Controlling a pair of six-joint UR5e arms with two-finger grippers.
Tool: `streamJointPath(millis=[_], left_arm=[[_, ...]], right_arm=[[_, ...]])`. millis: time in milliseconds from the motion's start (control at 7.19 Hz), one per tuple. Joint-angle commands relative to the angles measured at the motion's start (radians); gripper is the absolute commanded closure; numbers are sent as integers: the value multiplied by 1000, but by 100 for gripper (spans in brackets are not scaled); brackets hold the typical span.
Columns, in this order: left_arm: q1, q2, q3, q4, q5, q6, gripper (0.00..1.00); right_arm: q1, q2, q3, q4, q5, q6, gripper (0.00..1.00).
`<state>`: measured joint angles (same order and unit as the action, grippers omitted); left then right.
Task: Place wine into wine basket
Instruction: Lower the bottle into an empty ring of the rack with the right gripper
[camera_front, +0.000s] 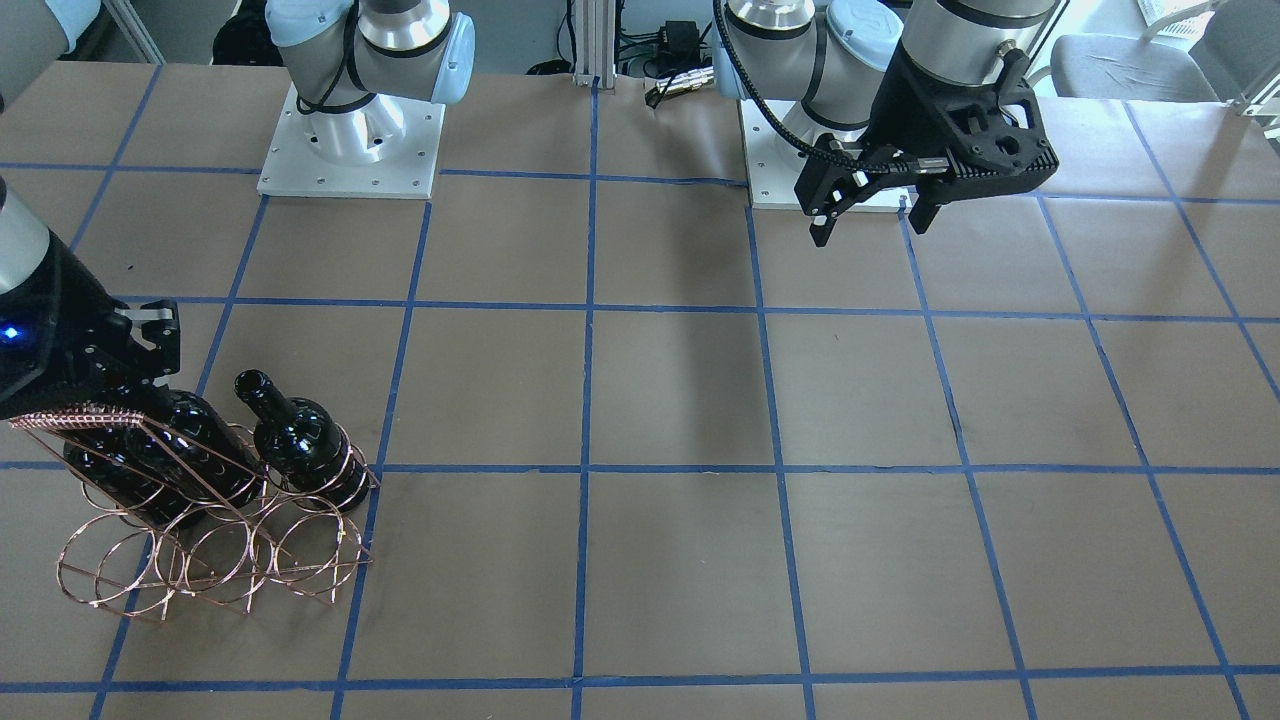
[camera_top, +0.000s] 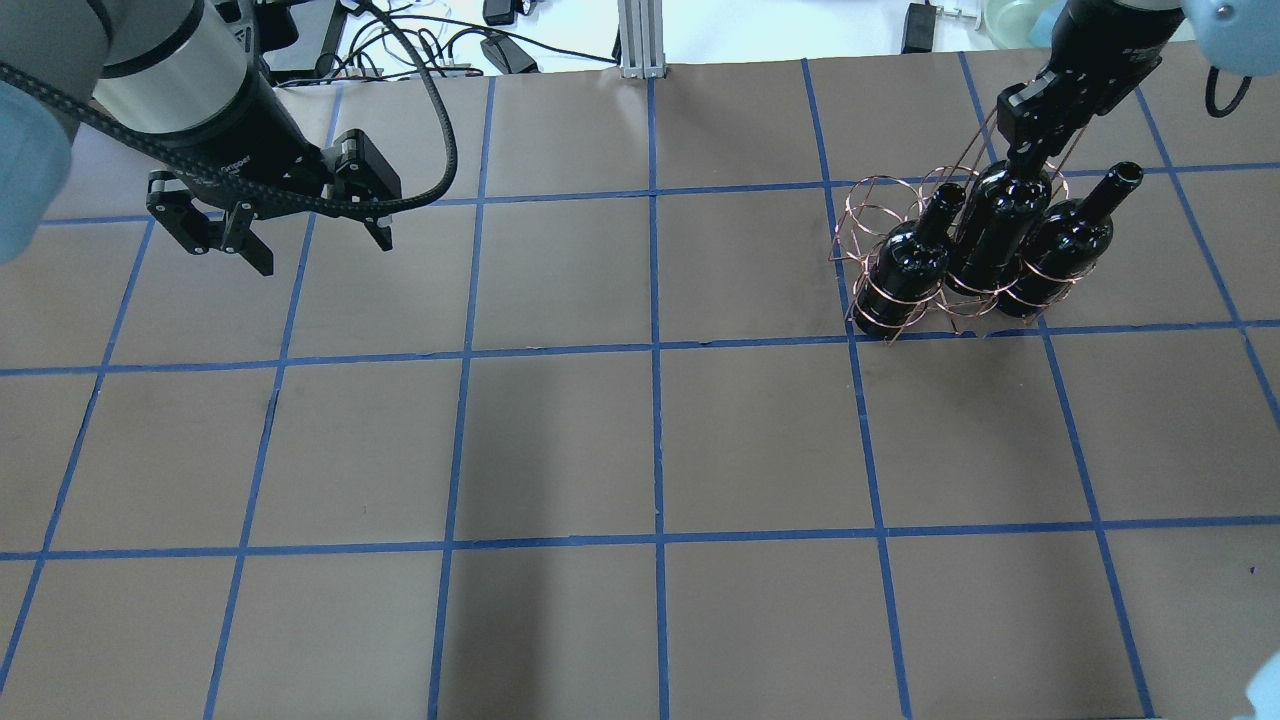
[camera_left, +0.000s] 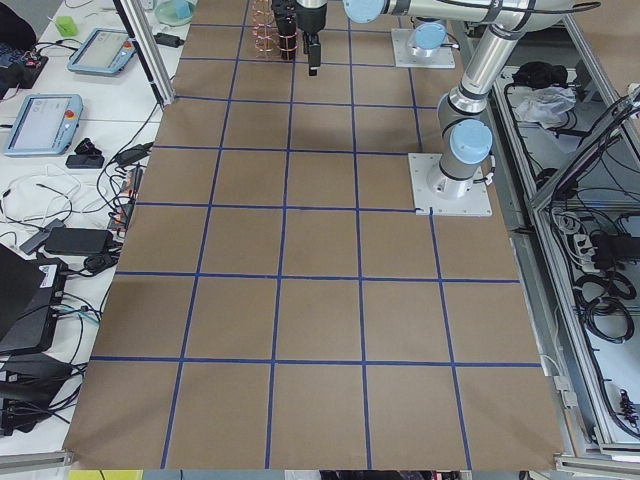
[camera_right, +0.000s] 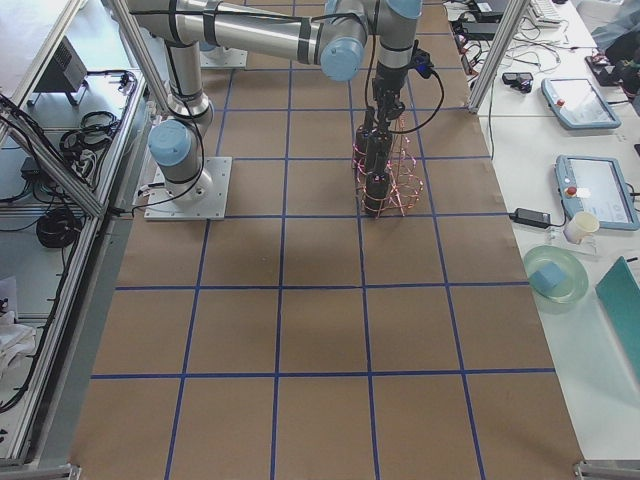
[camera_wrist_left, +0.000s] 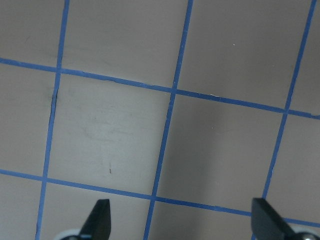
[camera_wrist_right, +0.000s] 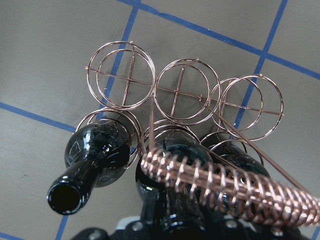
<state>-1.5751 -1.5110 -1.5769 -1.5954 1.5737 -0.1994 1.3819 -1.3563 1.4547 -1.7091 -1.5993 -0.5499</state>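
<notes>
Three near-black wine bottles stand tilted in one row of the copper wire wine basket (camera_top: 868, 208). My right gripper (camera_top: 1024, 150) is shut on the neck of the middle wine bottle (camera_top: 990, 250), which sits in its ring. In the right wrist view that bottle (camera_wrist_right: 175, 150) lies under the braided handle (camera_wrist_right: 225, 192), between the other two bottles (camera_wrist_right: 97, 152) (camera_wrist_right: 240, 167). The basket's other row of rings (camera_wrist_right: 187, 90) is empty. My left gripper (camera_top: 322, 250) is open and empty above the table, far from the basket; it also shows in the front view (camera_front: 870, 230).
Brown paper with blue tape lines covers the table (camera_top: 650, 450). The basket (camera_front: 210, 545) stands well away from the table's end on my right. Both arm bases (camera_front: 350, 150) are bolted to the robot's edge of the table. Cables and tablets lie off the table.
</notes>
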Motion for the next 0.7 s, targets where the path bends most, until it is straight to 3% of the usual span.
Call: streamJointPath(millis=[0,556], left_arm=[[1,0,0,0,0,0,0],[3,3,2,-3,2,0,0]], right_arm=[[-7,25,12,-15,-1,-8,100],[-9,39,45,-17,4,-12,97]])
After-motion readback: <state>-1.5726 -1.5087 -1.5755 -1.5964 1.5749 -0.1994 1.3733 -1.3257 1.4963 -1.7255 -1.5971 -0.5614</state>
